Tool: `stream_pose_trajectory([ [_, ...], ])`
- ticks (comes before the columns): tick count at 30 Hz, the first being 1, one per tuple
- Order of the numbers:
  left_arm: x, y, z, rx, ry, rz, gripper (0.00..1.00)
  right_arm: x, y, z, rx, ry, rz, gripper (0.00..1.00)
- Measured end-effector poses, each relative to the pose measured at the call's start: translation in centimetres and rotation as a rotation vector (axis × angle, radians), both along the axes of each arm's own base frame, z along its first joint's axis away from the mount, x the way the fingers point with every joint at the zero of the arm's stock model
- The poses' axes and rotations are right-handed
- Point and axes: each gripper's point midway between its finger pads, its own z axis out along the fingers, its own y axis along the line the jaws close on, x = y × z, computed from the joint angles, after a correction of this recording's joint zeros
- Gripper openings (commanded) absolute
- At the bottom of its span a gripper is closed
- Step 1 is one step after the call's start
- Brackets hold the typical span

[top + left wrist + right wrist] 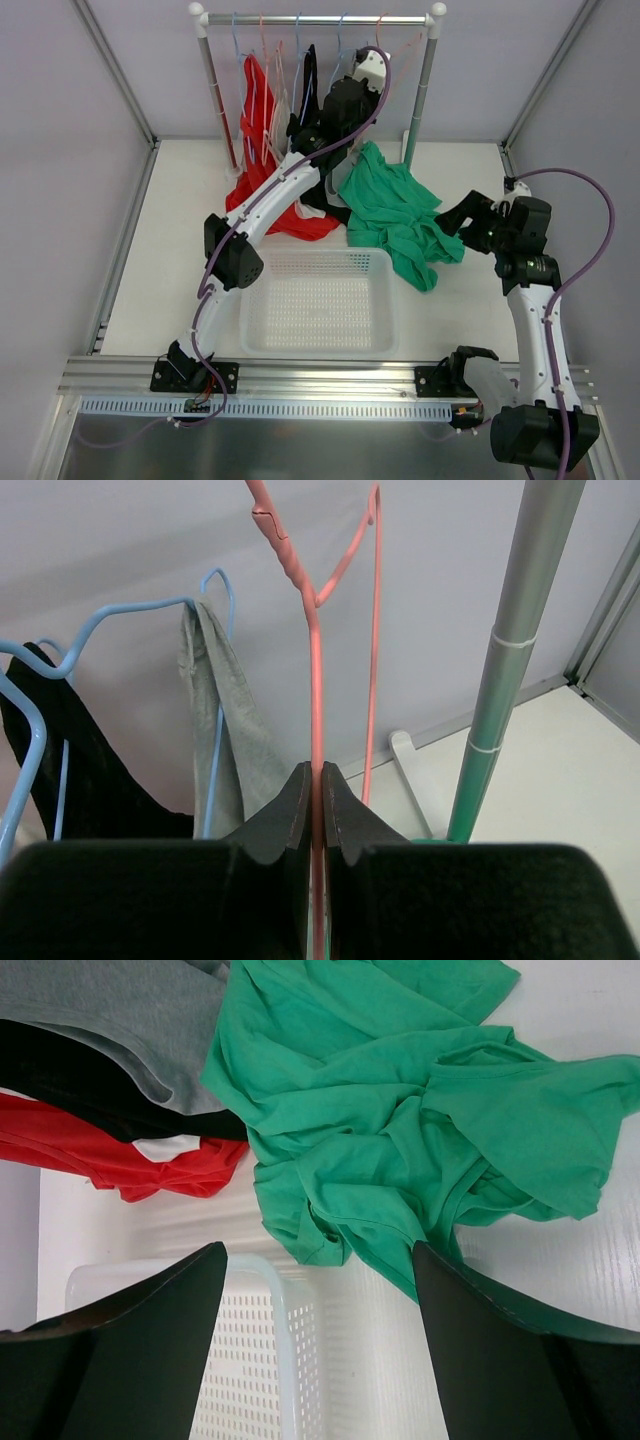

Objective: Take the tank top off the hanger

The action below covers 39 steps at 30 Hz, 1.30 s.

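Note:
The emerald-green tank top [395,215] lies crumpled on the table right of the rack, its lower edge beside the white basket's far right corner. It fills the top of the right wrist view [400,1110]. The salmon-pink hanger [316,670] hangs from the rail [383,28]; the part above the fingers is bare. My left gripper [318,772] is shut on the hanger's wire, up by the rack [352,100]. My right gripper [318,1250] is open and empty just right of the top [455,222]. Whether a strap still touches the hanger is hidden.
The white basket [318,345] sits front centre [270,1340]. Red [255,120], black [310,75] and grey [215,710] garments hang on light-blue hangers [60,665]. The rack's right pole [500,680] stands beside the left gripper. Grey walls enclose the table.

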Motion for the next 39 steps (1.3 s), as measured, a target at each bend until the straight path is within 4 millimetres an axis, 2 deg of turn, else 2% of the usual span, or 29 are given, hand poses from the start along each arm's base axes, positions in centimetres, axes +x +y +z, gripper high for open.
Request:
stream_pose_trajectory([
  [2, 0.0, -0.1, 0.1, -0.006, -0.003, -0.001, 0.14, 0.0, 0.1, -0.4, 0.002, 0.005, 0.005, 0.84],
  [3, -0.1, -0.1, 0.1, -0.007, -0.004, -0.001, 0.31, 0.0, 0.1, -0.6, 0.004, 0.007, 0.008, 0.85],
  [4, -0.3, -0.1, 0.2, -0.009, -0.001, -0.002, 0.37, -0.1, 0.2, -0.7, 0.005, 0.009, 0.012, 0.87],
  [6, -0.8, 0.0, 0.3, -0.016, 0.010, -0.002, 0.46, 0.0, 0.3, -1.0, 0.008, 0.010, 0.021, 0.87],
  [9, -1.9, 0.4, 1.4, -0.032, 0.015, -0.008, 0.55, 0.5, 0.4, -1.7, 0.007, 0.025, 0.033, 0.91],
  [10, -2.4, 0.4, 2.0, -0.040, 0.012, -0.012, 0.61, 0.9, 0.5, -2.3, 0.007, 0.045, 0.041, 0.99],
  [12, -3.6, 0.8, 3.4, -0.058, 0.007, -0.023, 0.67, 1.5, 0.6, -3.6, 0.002, 0.086, 0.054, 1.00],
  [14, -4.9, 1.6, 5.3, -0.082, -0.007, -0.031, 0.79, 2.0, 1.0, -5.8, -0.010, 0.158, 0.071, 0.99],
  [16, -6.5, 2.3, 7.7, -0.119, -0.027, -0.045, 0.82, 2.5, 1.5, -7.7, -0.042, 0.232, 0.092, 0.99],
  [17, -7.3, 2.8, 8.9, -0.136, -0.039, -0.053, 0.99, 2.9, 1.9, -8.5, -0.058, 0.260, 0.104, 0.99],
  [22, -11.3, 5.2, 14.4, -0.218, -0.100, -0.100, 0.99, 5.6, 3.5, -12.5, -0.162, 0.386, 0.156, 0.99],
  [24, -12.4, 5.9, 15.9, -0.241, -0.121, -0.114, 0.99, 6.3, 3.7, -14.3, -0.200, 0.433, 0.160, 0.99],
  [27, -14.2, 6.8, 16.6, -0.256, -0.123, -0.135, 0.99, 7.6, 4.1, -16.5, -0.239, 0.491, 0.176, 1.00],
  [29, -15.5, 6.9, 16.3, -0.260, -0.108, -0.150, 0.99, 8.4, 4.4, -18.0, -0.261, 0.521, 0.184, 0.99],
  [32, -18.8, 6.9, 15.6, -0.248, -0.079, -0.194, 0.99, 8.9, 4.5, -19.4, -0.288, 0.551, 0.195, 0.96],
  [33, -19.9, 7.0, 15.4, -0.244, -0.072, -0.207, 0.99, 9.0, 4.4, -19.8, -0.294, 0.558, 0.195, 0.92],
  [34, -21.2, 7.3, 15.2, -0.244, -0.069, -0.225, 0.99, 8.9, 4.4, -20.0, -0.301, 0.564, 0.195, 0.80],
  [35, -22.5, 7.8, 14.9, -0.242, -0.064, -0.237, 0.99, 9.0, 4.3, -20.1, -0.310, 0.565, 0.196, 0.74],
  [36, -23.8, 8.8, 14.5, -0.242, -0.057, -0.242, 0.99, 9.0, 4.2, -20.2, -0.321, 0.564, 0.191, 0.57],
  [38, -25.6, 10.7, 13.9, -0.261, -0.050, -0.237, 0.99, 8.9, 4.2, -20.4, -0.336, 0.567, 0.193, 0.46],
  [39, -26.5, 12.2, 13.2, -0.268, -0.043, -0.220, 0.99, 8.9, 4.2, -20.5, -0.340, 0.567, 0.190, 0.44],
])
